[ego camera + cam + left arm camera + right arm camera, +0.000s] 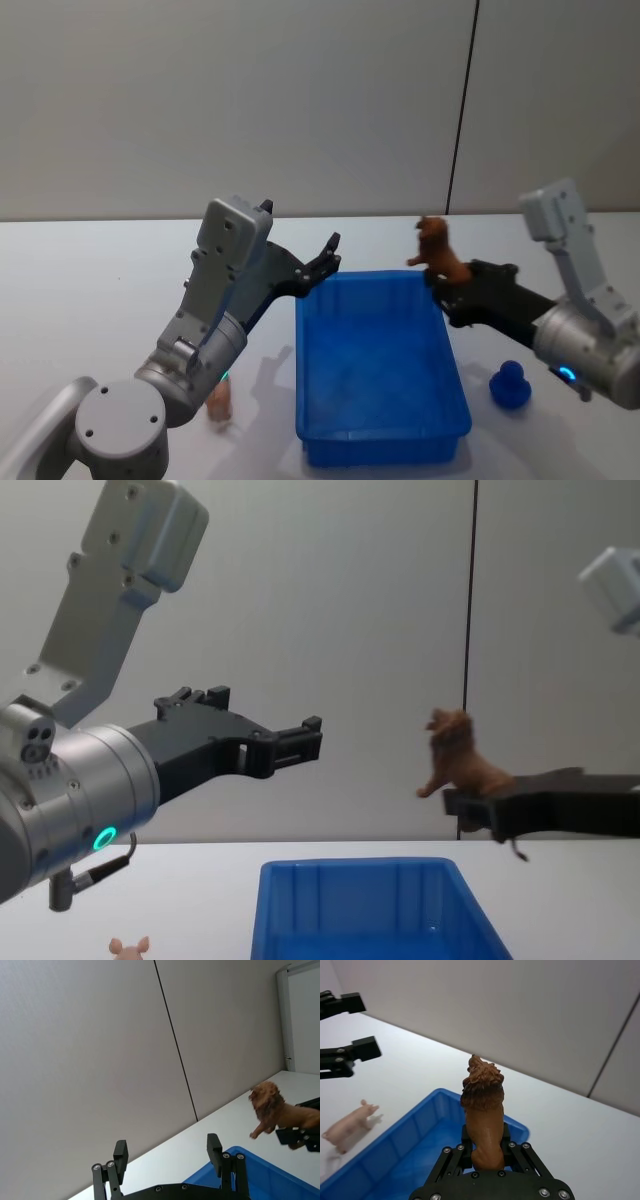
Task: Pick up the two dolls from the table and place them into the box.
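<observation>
White desk [100, 300]: brown doll [437, 252] was pinched in right gripper [478, 802] fingers over the box [385, 429] far-right rim; moving inward and release judged next. Pink doll [347, 1125] was seen left of box; left gripper [330, 255] fingers were spread.

Background: matte grey wall [250, 100] behind a white counter [80, 290].
The wall is flat, plain and unmarked. A thin dark vertical seam [462, 110] divides it into two panels; the larger visible part lies left of the seam. The seam runs down to the counter's rear edge, which meets the wall in a straight horizontal line on both sides of the seam. Beyond the seam, the left wrist view shows a white frame [283, 1020] bordering a paler panel. Lighting is even and diffuse.
</observation>
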Controlling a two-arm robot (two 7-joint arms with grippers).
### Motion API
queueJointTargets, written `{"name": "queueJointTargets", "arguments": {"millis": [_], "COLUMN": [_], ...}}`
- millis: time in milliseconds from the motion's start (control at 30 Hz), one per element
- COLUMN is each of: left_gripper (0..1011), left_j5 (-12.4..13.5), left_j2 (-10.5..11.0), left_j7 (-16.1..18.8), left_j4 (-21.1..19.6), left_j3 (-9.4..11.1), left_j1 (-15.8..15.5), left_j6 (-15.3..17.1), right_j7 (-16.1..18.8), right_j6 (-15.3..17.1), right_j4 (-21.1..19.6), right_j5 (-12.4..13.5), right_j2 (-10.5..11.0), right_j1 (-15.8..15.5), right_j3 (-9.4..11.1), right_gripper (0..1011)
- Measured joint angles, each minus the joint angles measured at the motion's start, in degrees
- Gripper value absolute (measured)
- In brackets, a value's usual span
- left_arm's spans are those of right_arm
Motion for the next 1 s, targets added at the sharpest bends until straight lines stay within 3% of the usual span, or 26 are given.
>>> {"name": "queueJointTargets", "arguments": {"millis": [333,467,567,667,700,900,1000], "left_gripper": [1001,1001,1001,1001,1001,1001,1001], "left_j5": [0.0,0.0,0.0,0.0,0.0,0.0,0.0], "left_j2": [0.0,0.0,0.0,0.0,0.0,0.0,0.0], "left_j7": [0.0,0.0,0.0,0.0,0.0,0.0,0.0], "left_j4": [0.0,0.0,0.0,0.0,0.0,0.0,0.0], "left_j3": [0.0,0.0,0.0,0.0,0.0,0.0,0.0], "left_j1": [0.0,0.0,0.0,0.0,0.0,0.0,0.0], "left_j6": [0.0,0.0,0.0,0.0,0.0,0.0,0.0], "right_j7": [4.5,5.5,6.0,6.5,6.6,7.3,7.4], "right_j6": [4.7,5.7,6.4,6.9,7.0,7.7,7.8], "right_j4": [4.0,5.1,5.8,6.3,6.5,7.1,7.3], "right_j5": [0.5,0.6,0.7,0.7,0.7,0.8,0.8], "right_j2": [-2.7,-3.4,-3.9,-4.2,-4.3,-4.7,-4.8], "right_j1": [3.8,4.7,5.3,5.8,5.9,6.5,6.6], "right_j3": [-1.6,-2.1,-2.3,-2.5,-2.6,-2.8,-2.9], "right_gripper": [321,434,579,634,705,826,945]}}
